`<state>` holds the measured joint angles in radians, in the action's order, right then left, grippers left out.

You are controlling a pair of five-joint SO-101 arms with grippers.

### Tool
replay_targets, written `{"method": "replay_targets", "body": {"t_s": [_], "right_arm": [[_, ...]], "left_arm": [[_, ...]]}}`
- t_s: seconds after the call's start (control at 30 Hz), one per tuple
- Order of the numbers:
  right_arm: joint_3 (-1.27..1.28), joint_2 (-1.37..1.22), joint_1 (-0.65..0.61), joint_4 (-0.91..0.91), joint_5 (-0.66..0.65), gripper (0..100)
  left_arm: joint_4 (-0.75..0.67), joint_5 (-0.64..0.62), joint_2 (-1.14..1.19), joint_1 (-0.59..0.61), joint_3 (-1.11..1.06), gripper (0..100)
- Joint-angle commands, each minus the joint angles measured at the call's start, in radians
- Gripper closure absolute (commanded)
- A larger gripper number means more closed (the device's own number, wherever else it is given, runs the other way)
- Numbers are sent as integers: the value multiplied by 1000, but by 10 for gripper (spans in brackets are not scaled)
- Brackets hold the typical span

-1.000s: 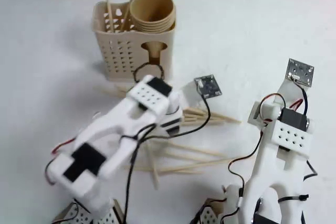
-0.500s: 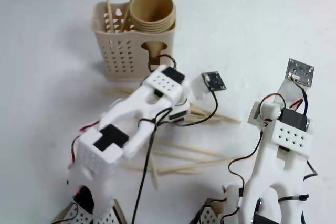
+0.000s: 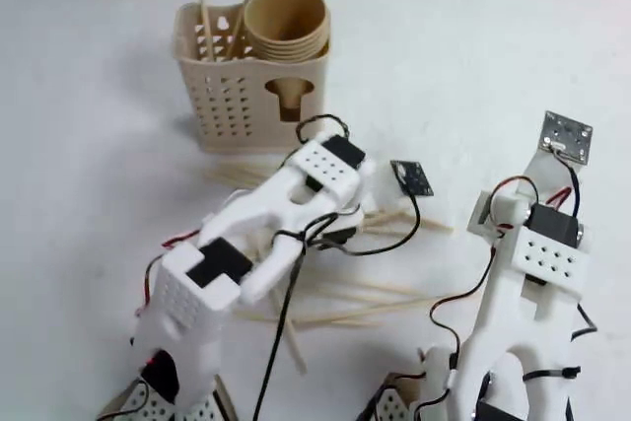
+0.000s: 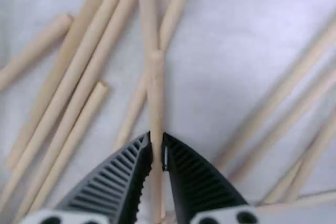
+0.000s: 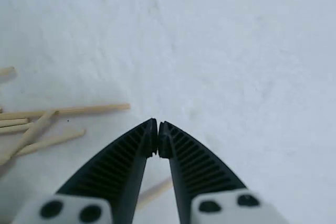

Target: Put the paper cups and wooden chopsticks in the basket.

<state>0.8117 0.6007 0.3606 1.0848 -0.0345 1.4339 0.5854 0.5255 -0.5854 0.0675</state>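
My left gripper [image 4: 156, 153] is clenched on one pale round wooden chopstick [image 4: 156, 87], my right gripper [image 5: 157, 140] pinched together empty, with the beige perforated plastic basket [image 3: 222, 96] at 11 o'clock from the left one.

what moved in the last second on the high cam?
The left arm swung over the loose chopsticks toward the right arm. The left gripper is shut on a chopstick. The right arm, basket and paper cups stayed put.
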Motion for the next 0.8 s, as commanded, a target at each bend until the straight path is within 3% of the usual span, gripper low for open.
{"method": "replay_targets", "body": {"t_s": [0.0, 0.27, 0.5, 0.77], "right_arm": [[-5, 21, 12, -15, 8, 980], [-6, 21, 12, -15, 8, 980], [-6, 21, 12, -15, 8, 980], [-6, 21, 12, -15, 8, 980]], "left_arm": [[38, -5, -142, -10, -11, 978], [89, -54, -401, 7, -68, 978], [95, -83, -564, 91, -60, 978], [189, -160, -739, 143, 201, 978]]}}
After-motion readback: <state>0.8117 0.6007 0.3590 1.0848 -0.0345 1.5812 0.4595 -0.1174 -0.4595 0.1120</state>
